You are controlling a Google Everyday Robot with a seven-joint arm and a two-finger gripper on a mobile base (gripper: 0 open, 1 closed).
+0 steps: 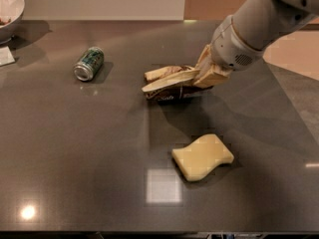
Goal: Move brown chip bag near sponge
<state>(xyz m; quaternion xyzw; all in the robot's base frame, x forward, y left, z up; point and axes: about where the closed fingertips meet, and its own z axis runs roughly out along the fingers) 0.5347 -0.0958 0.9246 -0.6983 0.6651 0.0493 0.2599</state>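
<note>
views: one camera
position: raised, at the near edge of the bench (75, 158)
facing: obliquely down across bench toward far wall
range: mid; most of bench top framed
tool: tool (198, 76) right of centre, on arm from upper right, clamped on brown chip bag (167, 83)

Bowl (12, 14), far 10 o'clock corner: cut by the left edge, contents too little seen to name. White card (6, 56) just below it: clipped by the same edge. Green can (88, 63): label print too small to read. Tool (200, 76), 1 o'clock of centre, clamped on brown chip bag (169, 83); bag's right end hidden behind it, lettering only partly legible. Arm (269, 19) runs out at 2 o'clock. Worktop (75, 158): cut left and right.
</note>
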